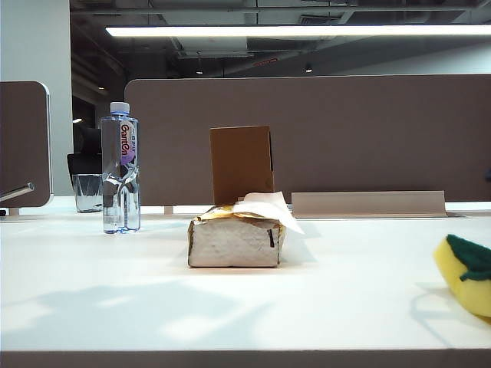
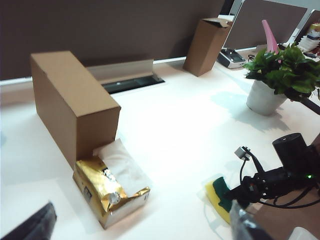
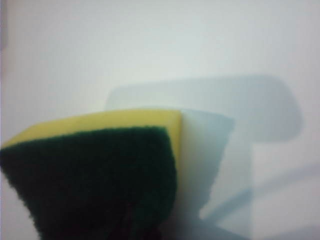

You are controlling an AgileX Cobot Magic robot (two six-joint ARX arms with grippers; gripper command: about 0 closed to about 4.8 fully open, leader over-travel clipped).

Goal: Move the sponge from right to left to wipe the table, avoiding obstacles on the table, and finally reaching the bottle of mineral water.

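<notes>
At the table's (image 1: pixel 115 307) right edge my right gripper (image 2: pixel 239 194) is shut on the yellow sponge (image 1: pixel 466 274) with a green top; the sponge (image 3: pixel 95 175) hangs tilted just over the white surface. Mid-table lies the silver and gold tissue pack (image 1: pixel 236 238), a white tissue poking out. Right behind it stands a brown cardboard box (image 1: pixel 242 165). The bottle of mineral water (image 1: pixel 120 169) stands upright far left. My left gripper (image 2: pixel 142 235) is open, its dark fingertips (image 2: pixel 30 225) wide apart high above the near table, well away from the tissue pack (image 2: pixel 110 187) and holding nothing.
A short glass cup (image 1: pixel 88 192) sits behind the bottle. Along the back runs a brown partition (image 1: pixel 345 130) with a cable slot (image 2: pixel 132 82). A second cardboard box (image 2: pixel 205 45) and a potted plant (image 2: pixel 277 75) stand at the far right.
</notes>
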